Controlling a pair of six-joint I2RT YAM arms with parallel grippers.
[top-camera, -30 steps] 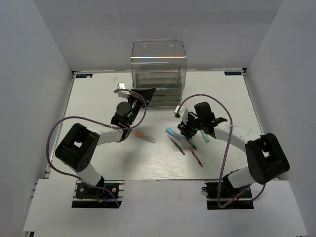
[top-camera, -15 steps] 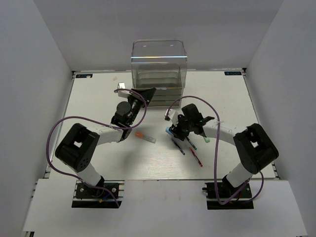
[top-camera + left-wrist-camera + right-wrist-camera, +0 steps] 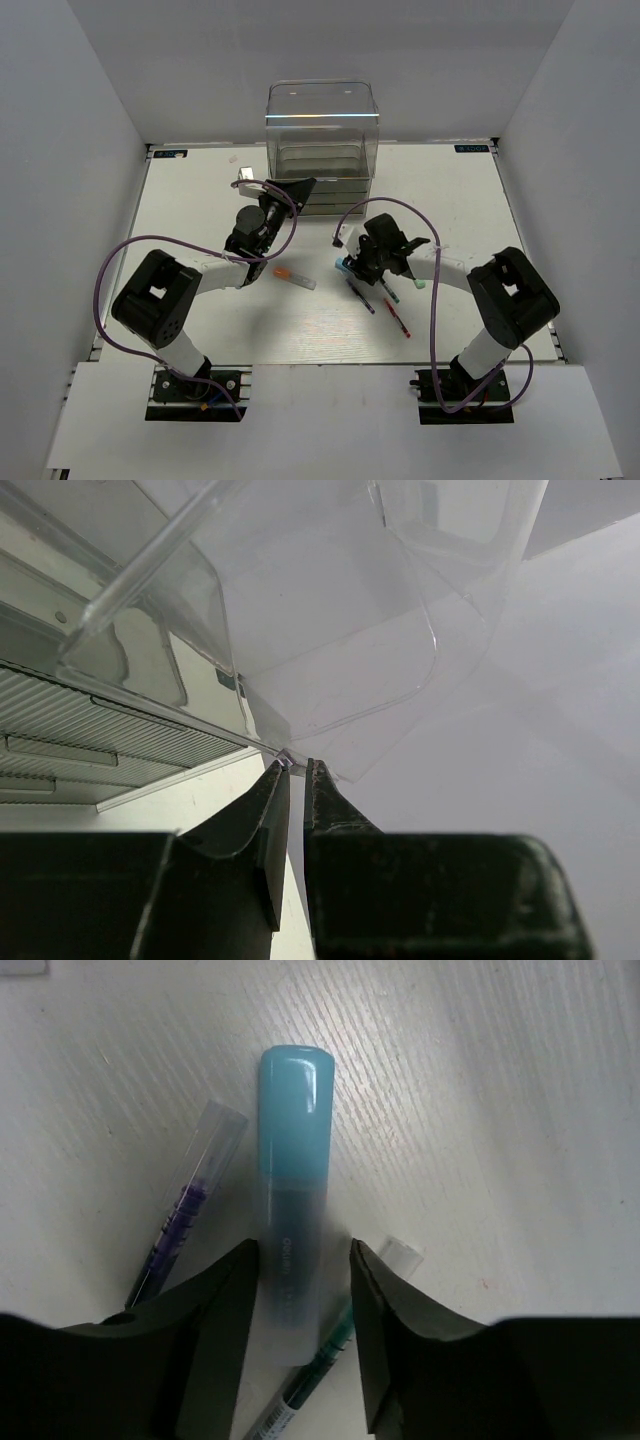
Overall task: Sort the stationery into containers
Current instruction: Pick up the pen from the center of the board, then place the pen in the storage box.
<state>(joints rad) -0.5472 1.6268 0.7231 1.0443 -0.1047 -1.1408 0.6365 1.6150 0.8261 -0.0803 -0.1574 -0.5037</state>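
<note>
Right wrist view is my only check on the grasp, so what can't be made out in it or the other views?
- Right wrist: the blue marker's lower end sits between the right hand's fingers; contact unclear.
- Right wrist: the green pen is mostly covered by marker and fingers.
- Left wrist: whether the left hand pinches the organiser's edge; clear plastic blurs it.
- Top external: the right arm hides the marker.

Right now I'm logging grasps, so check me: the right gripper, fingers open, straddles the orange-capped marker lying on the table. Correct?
Wrong marker. The right gripper, fingers open, straddles the light-blue marker lying on the table, as the right wrist view shows. The orange-capped marker lies apart, further left, in the top view.
</note>
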